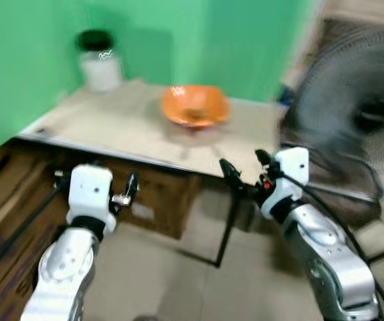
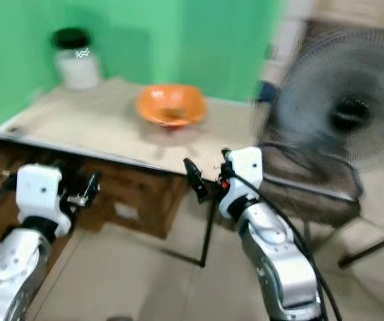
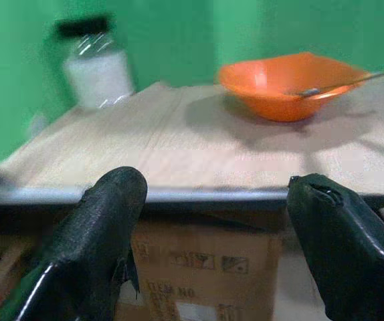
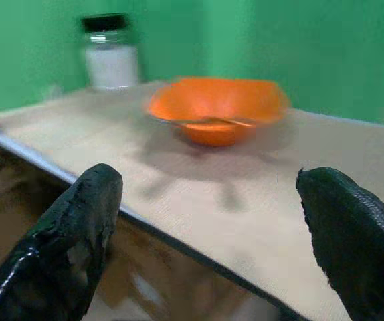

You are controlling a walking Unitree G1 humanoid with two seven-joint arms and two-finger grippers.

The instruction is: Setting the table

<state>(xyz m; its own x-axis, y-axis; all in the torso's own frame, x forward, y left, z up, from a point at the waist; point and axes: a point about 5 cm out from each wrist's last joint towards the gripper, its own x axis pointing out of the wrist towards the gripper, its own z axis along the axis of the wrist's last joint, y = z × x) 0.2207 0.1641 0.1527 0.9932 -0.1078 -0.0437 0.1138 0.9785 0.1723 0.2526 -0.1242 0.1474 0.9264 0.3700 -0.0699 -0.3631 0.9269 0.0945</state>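
Orange bowl (image 1: 195, 105) sits mid-table (image 1: 112, 124), spoon (image 4: 209, 121) resting inside; white-filled jar (image 1: 100, 61), black lid, stands at far left corner; left gripper (image 3: 212, 241) and right gripper (image 4: 209, 234) both spread wide, holding nothing, short of the near edge.

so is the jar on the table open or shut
Shut: the jar stands upright at the table's back corner with its black lid on.

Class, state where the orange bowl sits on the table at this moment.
The orange bowl sits near the middle of the table, right of the black-lidded jar in the back left corner and left of the fan, with a spoon resting inside.
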